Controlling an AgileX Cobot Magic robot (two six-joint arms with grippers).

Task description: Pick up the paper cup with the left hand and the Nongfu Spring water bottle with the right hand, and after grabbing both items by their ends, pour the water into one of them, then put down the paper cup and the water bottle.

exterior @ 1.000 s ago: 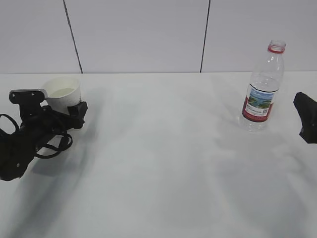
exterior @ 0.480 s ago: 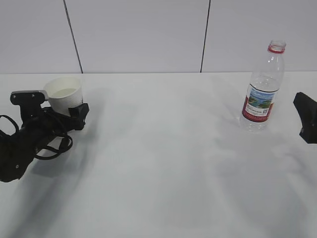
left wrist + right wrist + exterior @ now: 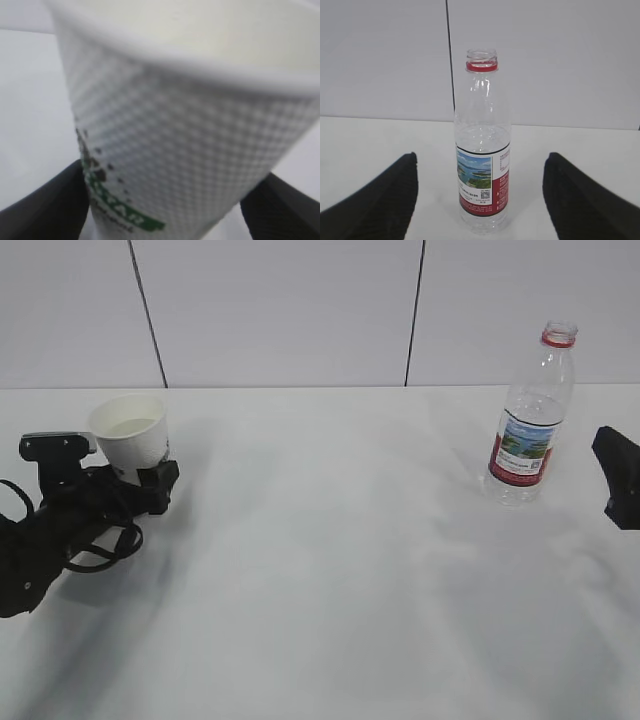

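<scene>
At the left of the worktop [image 3: 330, 570] the left gripper [image 3: 108, 472] lies low on the surface, its jaws spread wide on either side of the cup's [image 3: 130, 429] base. From the exterior view I cannot tell whether the fingers [image 3: 160, 483] touch the cup; the left wrist view shows a dark finger at each lower corner, beside the cup's dimpled wall with its green logo, not clearly pressing it. The cup stands upright, mouth open upward. Well apart, at the right, the bottle [image 3: 532, 416] stands upright and uncapped, red ring at the neck, red label with a landscape picture; it looks nearly empty. The right gripper [image 3: 620, 475] sits at the right edge, just beside the bottle but clear of it, jaws wide apart and holding nothing; its wrist view frames the bottle between both fingers. The worktop is plain white, backed by pale wall panels [image 3: 280, 310] with dark vertical seams.
</scene>
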